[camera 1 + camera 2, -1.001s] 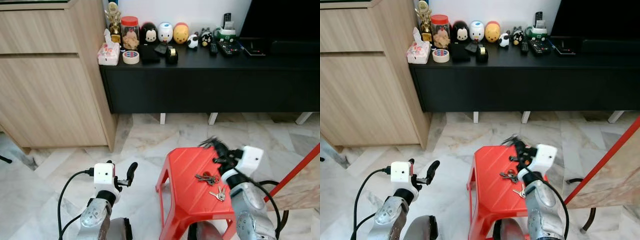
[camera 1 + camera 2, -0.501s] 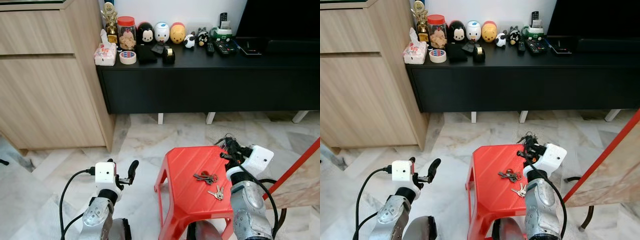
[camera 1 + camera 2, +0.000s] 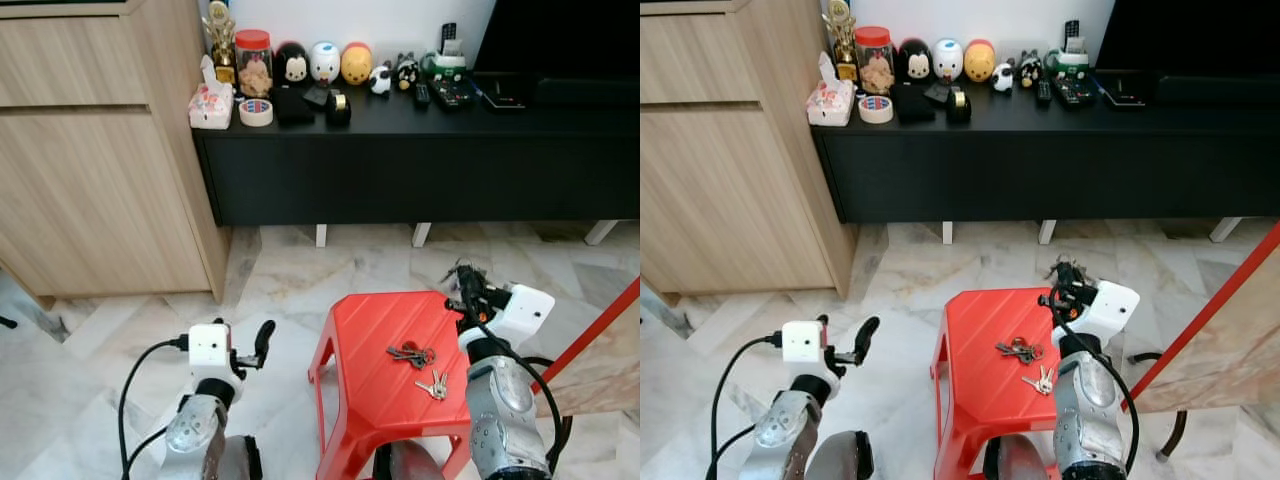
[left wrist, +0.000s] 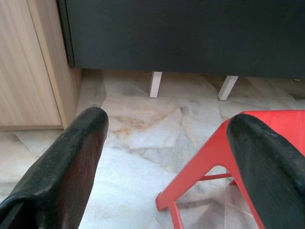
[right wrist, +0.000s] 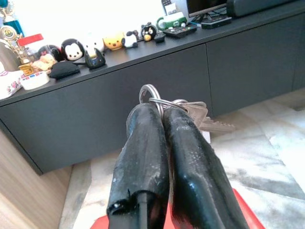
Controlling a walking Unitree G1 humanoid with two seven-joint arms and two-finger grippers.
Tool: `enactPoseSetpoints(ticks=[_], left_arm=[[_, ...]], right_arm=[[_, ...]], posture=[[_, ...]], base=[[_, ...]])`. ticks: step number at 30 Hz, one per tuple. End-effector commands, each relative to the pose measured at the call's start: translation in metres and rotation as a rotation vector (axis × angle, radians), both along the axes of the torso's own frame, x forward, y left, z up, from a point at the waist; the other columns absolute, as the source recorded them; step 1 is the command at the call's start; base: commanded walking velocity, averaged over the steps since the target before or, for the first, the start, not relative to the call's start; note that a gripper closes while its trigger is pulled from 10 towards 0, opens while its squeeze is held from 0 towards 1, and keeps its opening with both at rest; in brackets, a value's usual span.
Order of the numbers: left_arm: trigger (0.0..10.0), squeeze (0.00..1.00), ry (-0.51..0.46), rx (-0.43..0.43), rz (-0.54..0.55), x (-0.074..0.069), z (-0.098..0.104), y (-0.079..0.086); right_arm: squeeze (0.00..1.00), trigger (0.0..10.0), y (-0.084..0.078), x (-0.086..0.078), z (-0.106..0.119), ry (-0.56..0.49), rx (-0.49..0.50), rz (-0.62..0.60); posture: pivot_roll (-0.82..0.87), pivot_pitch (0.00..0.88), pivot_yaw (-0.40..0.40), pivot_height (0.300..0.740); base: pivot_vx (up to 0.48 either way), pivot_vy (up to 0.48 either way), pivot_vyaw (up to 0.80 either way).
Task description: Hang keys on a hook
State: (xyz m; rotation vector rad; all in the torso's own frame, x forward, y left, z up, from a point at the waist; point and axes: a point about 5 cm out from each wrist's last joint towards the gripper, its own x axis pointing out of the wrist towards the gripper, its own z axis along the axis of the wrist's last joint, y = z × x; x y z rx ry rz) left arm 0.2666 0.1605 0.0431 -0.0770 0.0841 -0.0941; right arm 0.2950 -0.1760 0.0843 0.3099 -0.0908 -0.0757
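Pinching a key bunch (image 5: 190, 110) tightly, the right gripper (image 5: 159, 112) hovers over the red stool (image 3: 375, 375); the left gripper (image 4: 167, 138) hangs wide open.

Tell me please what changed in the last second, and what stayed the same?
The right gripper, shut on a bunch of keys, moved from above the red stool toward its far right corner and rose slightly. Two other key sets stayed on the stool. The left gripper stayed open and idle beside the stool.
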Motion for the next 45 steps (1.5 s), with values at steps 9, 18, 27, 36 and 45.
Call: enactPoseSetpoints(ticks=[9, 18, 27, 36, 45], left_arm=[[10.0, 0.00, 0.004, 0.011, -0.005, 0.000, -0.002, -0.001], [10.0, 0.00, 0.006, 0.005, -0.001, -0.001, -0.003, -0.001], [10.0, 0.00, 0.055, 0.017, 0.038, -0.007, -0.018, 0.015], [10.0, 0.00, 0.255, 0.106, 0.094, -0.027, -0.056, 0.048], [10.0, 0.00, 0.485, 0.177, 0.134, -0.054, -0.089, 0.066]], right_arm=[[0.00, 10.0, -0.001, -0.002, -0.001, -0.009, -0.040, 0.006], [0.00, 10.0, 0.003, -0.003, -0.002, -0.008, -0.040, 0.016], [0.00, 10.0, 0.006, -0.004, -0.004, -0.005, -0.035, 0.027], [0.00, 10.0, 0.006, -0.006, -0.006, -0.008, -0.019, 0.019], [0.00, 10.0, 0.006, -0.008, -0.008, 0.001, -0.037, 0.025]], posture=[[-0.01, 0.030, -0.078, 0.651], [-0.01, 0.028, -0.081, 0.706], [-0.01, 0.019, -0.084, 0.740], [-0.01, 0.000, -0.084, 0.740], [0.00, 0.000, -0.084, 0.740]], base=[[0.000, 0.000, 0.00], [0.000, 0.000, 0.00], [0.000, 0.000, 0.00], [0.000, 0.000, 0.00], [0.000, 0.000, 0.00]])
